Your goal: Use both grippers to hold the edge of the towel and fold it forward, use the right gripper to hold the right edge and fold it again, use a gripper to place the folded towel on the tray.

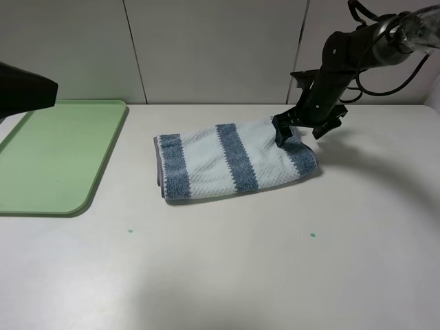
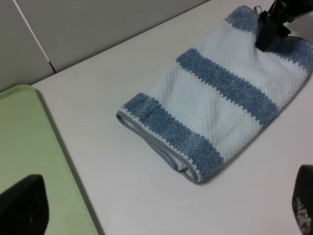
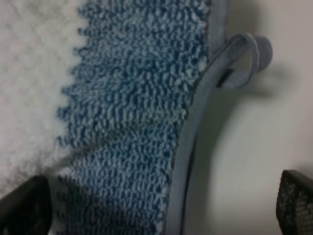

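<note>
The towel (image 1: 227,161), white with blue-grey stripes, lies folded on the white table, right of the pale-green tray (image 1: 55,158). My right gripper (image 1: 304,130) is open at the towel's far right corner. One finger is over the cloth and the other over the bare table. In the right wrist view the grey edge of the towel (image 3: 188,137) runs between the open fingers of the right gripper (image 3: 161,205), with a small hem loop (image 3: 249,54) beside it. My left gripper (image 2: 161,210) is open and empty above the table by the tray (image 2: 24,137), short of the towel (image 2: 220,103).
The left arm (image 1: 24,93) hangs over the tray's far corner. Two small green marks (image 1: 130,231) (image 1: 313,234) dot the table in front of the towel. A panelled wall (image 1: 206,48) closes the back.
</note>
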You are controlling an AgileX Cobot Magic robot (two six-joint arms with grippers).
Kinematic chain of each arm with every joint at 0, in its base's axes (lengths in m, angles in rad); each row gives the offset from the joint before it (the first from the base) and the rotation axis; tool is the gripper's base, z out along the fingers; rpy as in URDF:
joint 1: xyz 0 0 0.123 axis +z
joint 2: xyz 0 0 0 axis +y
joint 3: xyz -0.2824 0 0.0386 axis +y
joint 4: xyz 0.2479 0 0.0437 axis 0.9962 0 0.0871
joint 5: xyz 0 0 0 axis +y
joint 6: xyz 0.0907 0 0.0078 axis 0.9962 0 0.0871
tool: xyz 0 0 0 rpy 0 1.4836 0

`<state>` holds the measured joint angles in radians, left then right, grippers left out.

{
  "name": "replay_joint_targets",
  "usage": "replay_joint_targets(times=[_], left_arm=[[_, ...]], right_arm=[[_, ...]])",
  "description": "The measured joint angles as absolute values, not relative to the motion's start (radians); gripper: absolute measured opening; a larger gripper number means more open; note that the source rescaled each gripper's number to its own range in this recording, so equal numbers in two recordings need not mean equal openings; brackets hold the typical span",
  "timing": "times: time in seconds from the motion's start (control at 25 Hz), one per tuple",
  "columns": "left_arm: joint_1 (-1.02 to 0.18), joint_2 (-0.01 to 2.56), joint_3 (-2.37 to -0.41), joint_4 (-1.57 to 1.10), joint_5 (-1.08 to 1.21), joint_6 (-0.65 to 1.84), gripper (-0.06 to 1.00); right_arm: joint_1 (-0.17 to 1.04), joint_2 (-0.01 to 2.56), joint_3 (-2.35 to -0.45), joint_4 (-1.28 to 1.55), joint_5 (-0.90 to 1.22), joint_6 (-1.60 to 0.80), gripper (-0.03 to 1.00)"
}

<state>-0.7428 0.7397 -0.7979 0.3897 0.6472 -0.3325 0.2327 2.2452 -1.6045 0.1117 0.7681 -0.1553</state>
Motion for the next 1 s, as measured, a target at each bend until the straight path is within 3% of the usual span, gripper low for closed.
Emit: replay_joint_targets(times=[0.88,1.0], left_arm=[[-0.743,0.740,-0.798,0.390,0.647,-0.332,1.00],[-0.743,0.740,-0.798,0.390,0.647,-0.332,1.00]], right_arm=[[0.230,2.290,-1.612,0.121,0.791,-0.023,1.00],[0.230,2.290,-1.612,0.132,0.792,-0.005,0.92]])
